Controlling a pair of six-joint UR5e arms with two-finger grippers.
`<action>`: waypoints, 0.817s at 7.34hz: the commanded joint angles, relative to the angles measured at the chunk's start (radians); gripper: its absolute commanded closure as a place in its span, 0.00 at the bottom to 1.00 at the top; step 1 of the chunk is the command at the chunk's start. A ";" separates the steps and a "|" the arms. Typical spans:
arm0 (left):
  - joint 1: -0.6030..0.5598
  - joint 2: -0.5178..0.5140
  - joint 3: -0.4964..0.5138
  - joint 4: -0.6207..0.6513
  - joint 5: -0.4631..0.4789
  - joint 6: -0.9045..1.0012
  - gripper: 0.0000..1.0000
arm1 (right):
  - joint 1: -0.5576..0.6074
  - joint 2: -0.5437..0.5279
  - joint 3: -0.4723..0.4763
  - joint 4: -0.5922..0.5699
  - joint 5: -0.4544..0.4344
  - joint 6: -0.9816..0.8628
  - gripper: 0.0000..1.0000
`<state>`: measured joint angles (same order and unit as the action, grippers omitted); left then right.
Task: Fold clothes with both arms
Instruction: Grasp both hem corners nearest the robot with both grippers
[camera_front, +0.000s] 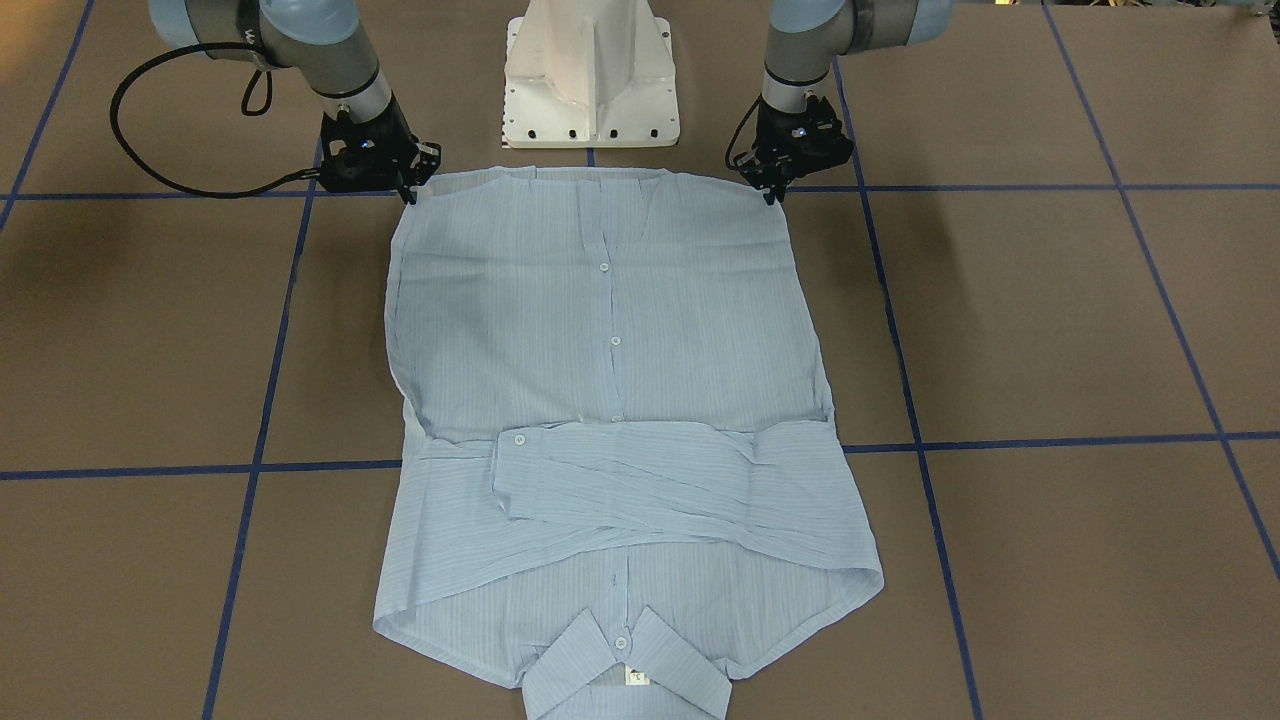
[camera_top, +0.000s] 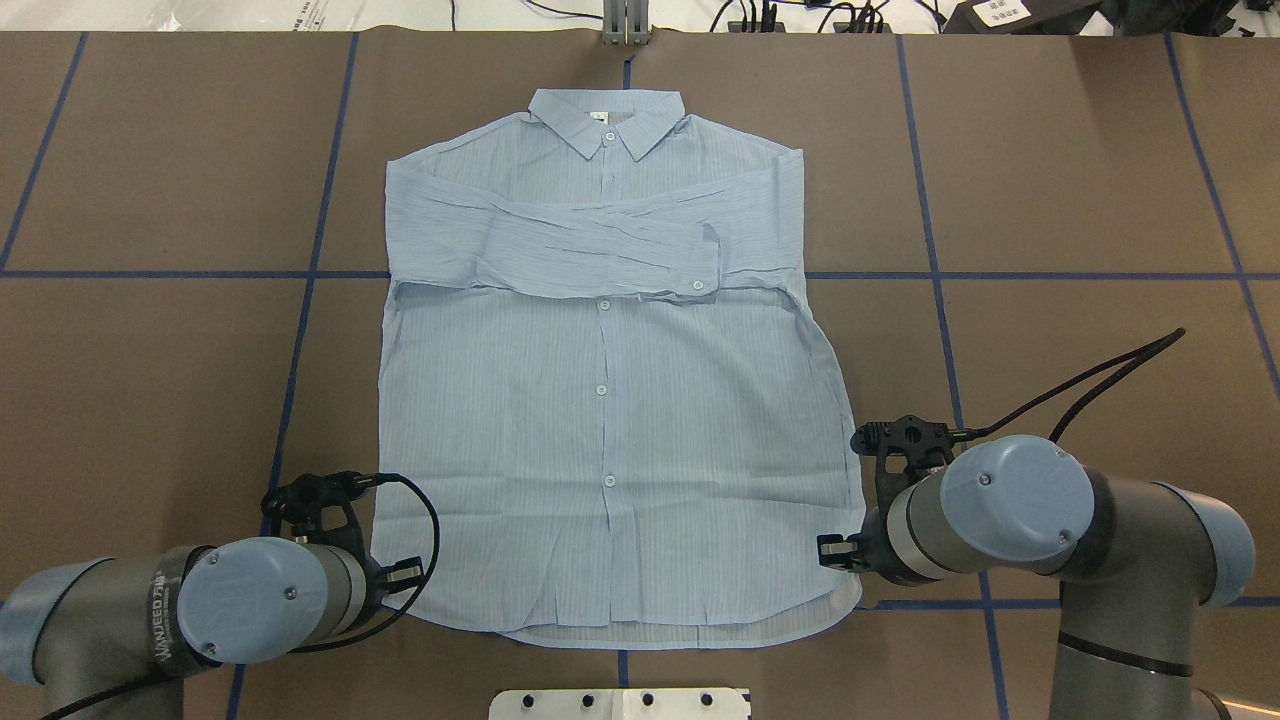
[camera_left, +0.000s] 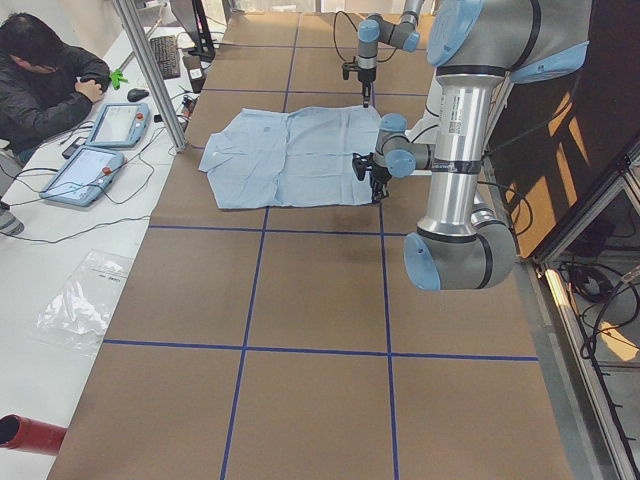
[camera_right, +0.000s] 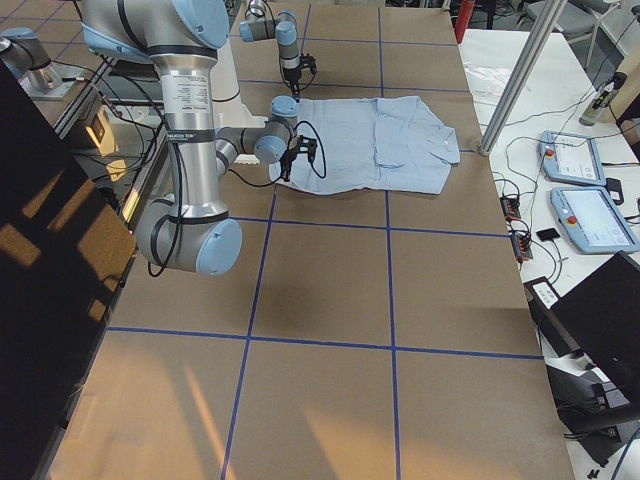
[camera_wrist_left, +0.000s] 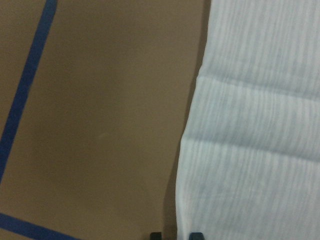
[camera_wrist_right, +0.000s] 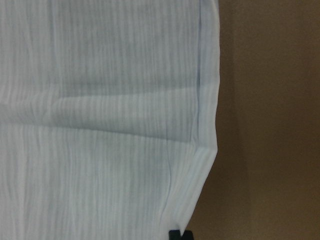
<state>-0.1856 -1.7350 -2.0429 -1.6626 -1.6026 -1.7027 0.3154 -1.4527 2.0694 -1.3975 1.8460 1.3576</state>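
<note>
- Shirt (camera_wrist_left: 250, 125) edge fills my wrist views: thin, limp, light cloth. It lies flat and button-side up on the bench (camera_wrist_left: 100, 125), with the hem toward my base and the collar (camera_top: 607, 120) at the far side.
- I judge it will sag between two holds and slip out of a shallow pinch, so I would take the two hem corners, both layers, deep.
- Sleeves (camera_top: 600, 250) lie folded across the chest and could slide off in a quick lift.
- Left end effector (camera_wrist_left: 176, 234): tips a little apart, straddling the hem edge, not pinching.
- Right end effector (camera_front: 410, 192) sits at the other hem corner; I cannot tell whether it pinches.
- Overhead hides both tips under my wrists. The front-facing view shows them at the corners, and the neck tag (camera_front: 636, 677) plainly.
</note>
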 joint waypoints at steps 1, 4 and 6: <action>-0.002 -0.003 0.000 0.000 0.000 0.000 1.00 | 0.001 0.000 0.000 0.000 -0.001 0.000 1.00; -0.044 -0.003 -0.051 0.000 0.000 0.058 1.00 | 0.025 0.005 0.011 0.000 0.004 0.000 1.00; -0.073 0.002 -0.074 0.001 -0.010 0.116 1.00 | 0.071 0.006 0.038 0.002 0.016 -0.002 1.00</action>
<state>-0.2388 -1.7350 -2.1035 -1.6619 -1.6059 -1.6230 0.3579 -1.4477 2.0917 -1.3971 1.8550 1.3572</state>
